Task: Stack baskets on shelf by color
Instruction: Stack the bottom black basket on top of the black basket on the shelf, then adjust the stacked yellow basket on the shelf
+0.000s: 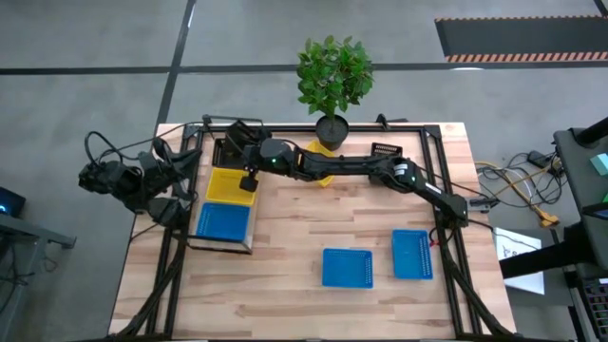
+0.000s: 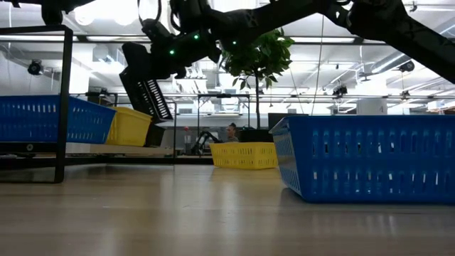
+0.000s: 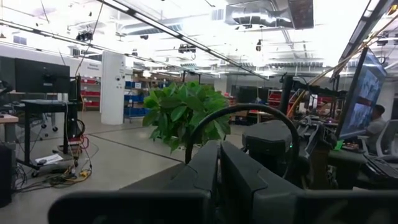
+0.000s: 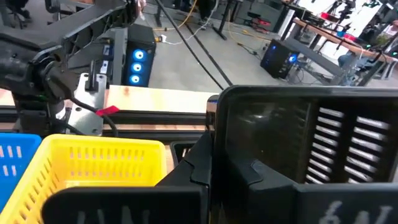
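Right gripper (image 1: 249, 177) clenched on a black basket (image 2: 149, 89), held tilted above the shelf (image 1: 220, 244). Just beside and below it: yellow basket (image 1: 231, 186) on the shelf, with a blue basket (image 1: 222, 221) touching that one on the side away from the gripper. Farther back along the arm: another yellow basket (image 1: 323, 178) near the plant pot (image 1: 332, 128), then a second black basket (image 1: 385, 150). Farthest off, on the bench (image 1: 285, 285): one more blue basket (image 1: 347, 267) and a last blue basket (image 1: 411, 254) beside it. Left gripper (image 3: 219, 155) closed, parked over the bench's edge beside the shelf.
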Available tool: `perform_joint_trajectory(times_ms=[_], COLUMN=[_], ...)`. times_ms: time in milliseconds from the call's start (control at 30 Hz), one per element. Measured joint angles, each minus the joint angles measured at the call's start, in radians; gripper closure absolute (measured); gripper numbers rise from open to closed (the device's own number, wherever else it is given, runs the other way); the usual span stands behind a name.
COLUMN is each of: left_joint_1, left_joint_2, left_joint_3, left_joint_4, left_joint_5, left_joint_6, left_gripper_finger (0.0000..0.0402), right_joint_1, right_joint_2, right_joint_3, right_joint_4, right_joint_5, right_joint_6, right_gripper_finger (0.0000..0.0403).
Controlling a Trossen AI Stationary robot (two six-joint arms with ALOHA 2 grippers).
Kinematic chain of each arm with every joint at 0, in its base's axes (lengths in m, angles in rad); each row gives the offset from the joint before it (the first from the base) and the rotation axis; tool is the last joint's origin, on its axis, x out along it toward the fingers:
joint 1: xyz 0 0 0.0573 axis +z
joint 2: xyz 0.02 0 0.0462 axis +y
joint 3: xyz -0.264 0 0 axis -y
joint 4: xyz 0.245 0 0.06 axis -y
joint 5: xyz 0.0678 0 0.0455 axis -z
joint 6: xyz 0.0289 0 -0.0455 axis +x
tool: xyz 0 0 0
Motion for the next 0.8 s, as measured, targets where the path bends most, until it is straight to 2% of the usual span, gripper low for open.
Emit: perform_joint_trajectory(times_ms=[200,533,800], left_joint_1=[-0.001,0.0,0.0], left_joint_2=[0.0,0.001,0.001], left_joint_3=[0.0,0.0,0.0], left_joint_4=[0.0,0.0,0.0], left_joint_5=[0.0,0.0,0.0], left_joint_6=[0.001,0.001,0.001], left_gripper_finger=[0.0398,0.0398,0.0398], right_joint_1=[-0.005,-0.004,-0.004], right_joint_2=[0.0,0.0,0.0], right_joint_3=[0.0,0.0,0.0], right_joint_4=[0.002,0.003,0.003], right_joint_5=[0.0,0.0,0.0], right_joint_6=[0.0,-0.017,-0.034], right_gripper_finger=[0.0386,0.0318,0.0289])
